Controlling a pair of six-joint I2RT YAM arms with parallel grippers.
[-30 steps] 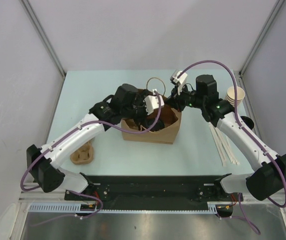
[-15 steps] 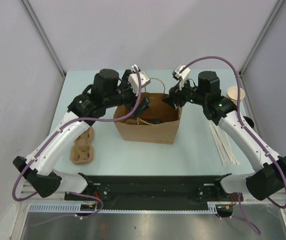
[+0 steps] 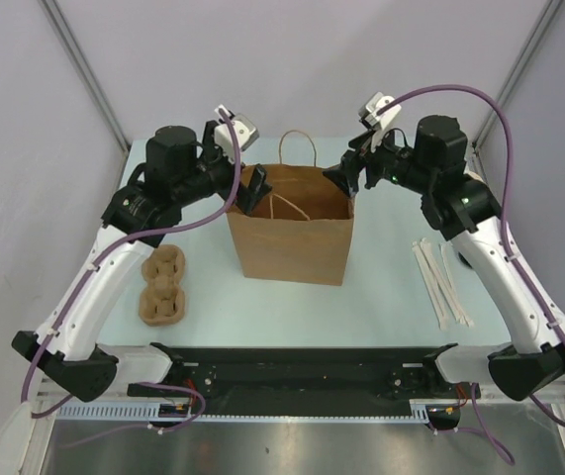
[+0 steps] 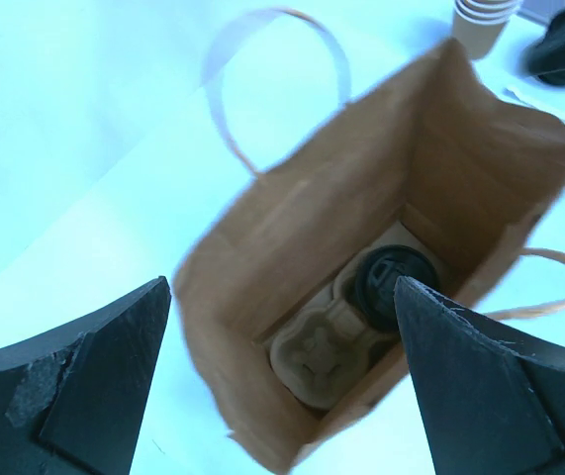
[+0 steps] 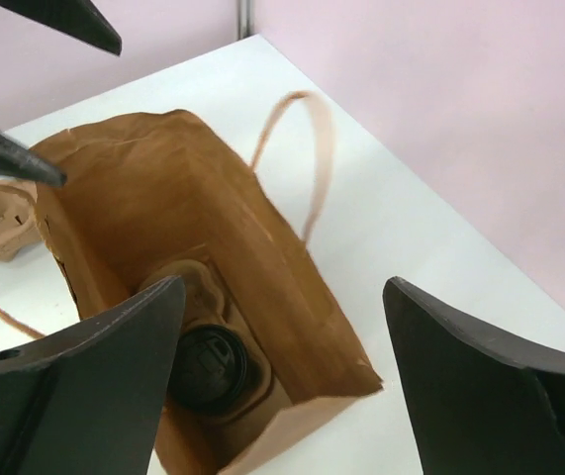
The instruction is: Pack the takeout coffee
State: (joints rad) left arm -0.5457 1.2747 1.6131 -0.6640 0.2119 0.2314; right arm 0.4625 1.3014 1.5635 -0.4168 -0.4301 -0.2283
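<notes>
The takeout coffee [image 4: 396, 285] is sitting in a pulp carrier [image 4: 317, 346] at the paper bag [image 3: 292, 237]'s bottom. The left gripper [image 3: 254, 186] and right gripper [image 3: 341, 178] are hanging spread, empty, beside the bag's rim; snagging a handle [image 5: 324, 158] could topple it.

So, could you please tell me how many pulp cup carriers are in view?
2. One cup carrier lies on the table left of the brown paper bag; the other sits in the bag's bottom, holding the takeout coffee. Others may be hidden underneath.
</notes>
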